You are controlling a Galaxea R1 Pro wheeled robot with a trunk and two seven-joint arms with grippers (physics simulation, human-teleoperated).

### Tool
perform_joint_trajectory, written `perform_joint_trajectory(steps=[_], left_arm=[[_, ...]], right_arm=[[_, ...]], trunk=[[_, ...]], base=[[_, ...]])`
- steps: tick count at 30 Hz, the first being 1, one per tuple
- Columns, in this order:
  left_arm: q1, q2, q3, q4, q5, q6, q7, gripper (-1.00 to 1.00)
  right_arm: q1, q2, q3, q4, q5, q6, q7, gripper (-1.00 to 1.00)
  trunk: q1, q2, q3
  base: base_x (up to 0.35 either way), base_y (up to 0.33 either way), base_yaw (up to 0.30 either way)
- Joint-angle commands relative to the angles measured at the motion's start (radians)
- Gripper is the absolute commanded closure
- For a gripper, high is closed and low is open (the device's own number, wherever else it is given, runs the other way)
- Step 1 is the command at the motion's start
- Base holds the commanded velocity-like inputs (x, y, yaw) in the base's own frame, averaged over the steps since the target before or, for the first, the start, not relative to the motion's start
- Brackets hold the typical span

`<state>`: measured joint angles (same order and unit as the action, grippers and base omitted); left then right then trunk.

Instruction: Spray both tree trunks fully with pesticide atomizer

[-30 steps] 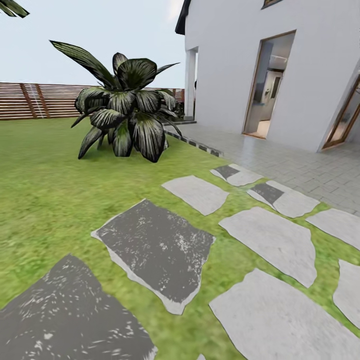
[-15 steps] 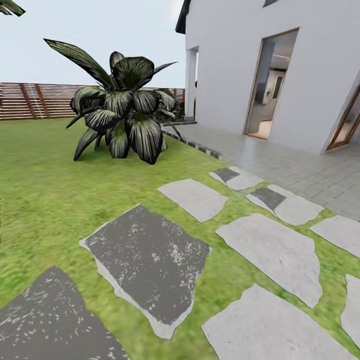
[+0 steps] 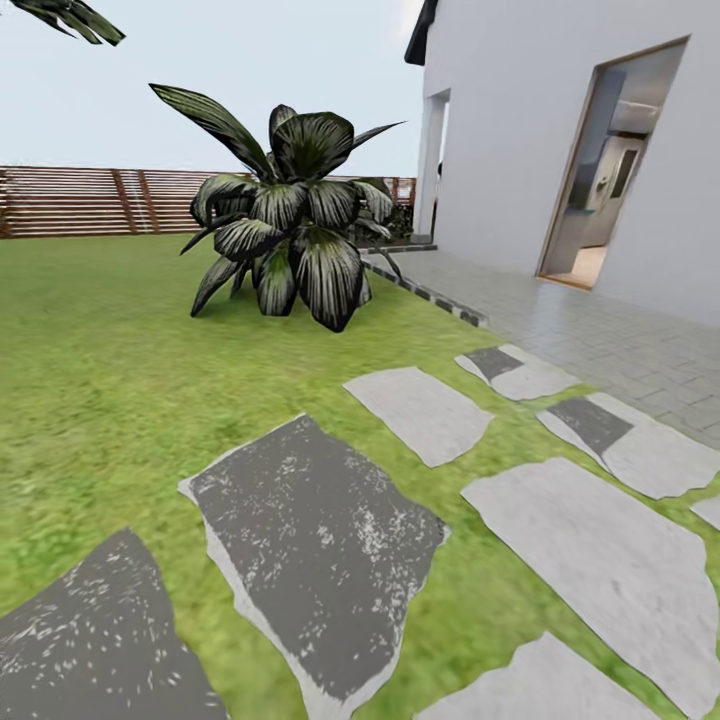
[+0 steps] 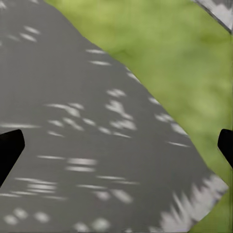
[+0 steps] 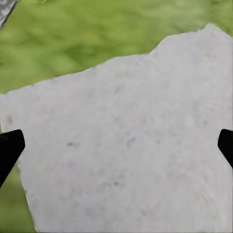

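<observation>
Task is looking barely begun: no pesticide atomizer is turning up in these views and only leaf tips of one of the 2 bare-trunked trees are appearing, at the head view's top left, so pickup and both sprayings are all left, as far as I can judge. Where the atomizer is lying cannot be told from here.

Left gripper (image 4: 116, 148) is hanging spread wide, tips at opposite edges of its wrist view, holding nothing, over a dark grey stone slab (image 4: 82, 131) flecked white. Right gripper (image 5: 116, 148) is likewise spread and empty, over a pale grey slab (image 5: 131, 141) with grass beside it.

Head view: robot is standing on a path of irregular paving slabs (image 3: 320, 540) set in the grass lawn (image 3: 90, 380), some dark, some light. A broad-leaved dark plant (image 3: 290, 235) is sitting on the lawn ahead, not a target tree. Slatted reddish-brown fence (image 3: 90, 200) is closing the far side. White house (image 3: 560, 120) with an open doorway (image 3: 610, 190) and a tiled patio (image 3: 610, 340) is lying to the right.
</observation>
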<state>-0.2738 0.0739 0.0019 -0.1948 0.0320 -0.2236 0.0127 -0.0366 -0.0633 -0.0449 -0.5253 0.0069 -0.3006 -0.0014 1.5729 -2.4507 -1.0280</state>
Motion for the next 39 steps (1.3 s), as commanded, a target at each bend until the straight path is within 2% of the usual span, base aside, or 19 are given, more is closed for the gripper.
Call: perform_joint_trajectory(steps=[1,26,39], left_arm=[[-0.001,0.0,0.0,0.001,0.003,-0.003,0.001,-1.0],[-0.001,0.0,0.0,0.0,0.003,-0.003,0.001,-1.0],[-0.001,0.0,0.001,-0.001,0.006,-0.003,0.001,-1.0]], right_arm=[[0.0,0.0,-0.001,0.001,0.001,-0.003,0.0,-1.0],[0.0,0.001,-0.001,0.001,0.002,-0.003,0.0,-1.0],[0.0,0.0,-0.001,0.001,0.002,-0.003,0.0,-1.0]], trunk=[[0.0,0.0,-0.001],[0.0,0.0,-0.001],[0.0,0.0,-0.001]], base=[[0.278,-0.168,0.278],[0.277,-0.169,0.278],[0.211,-0.23,0.278]])
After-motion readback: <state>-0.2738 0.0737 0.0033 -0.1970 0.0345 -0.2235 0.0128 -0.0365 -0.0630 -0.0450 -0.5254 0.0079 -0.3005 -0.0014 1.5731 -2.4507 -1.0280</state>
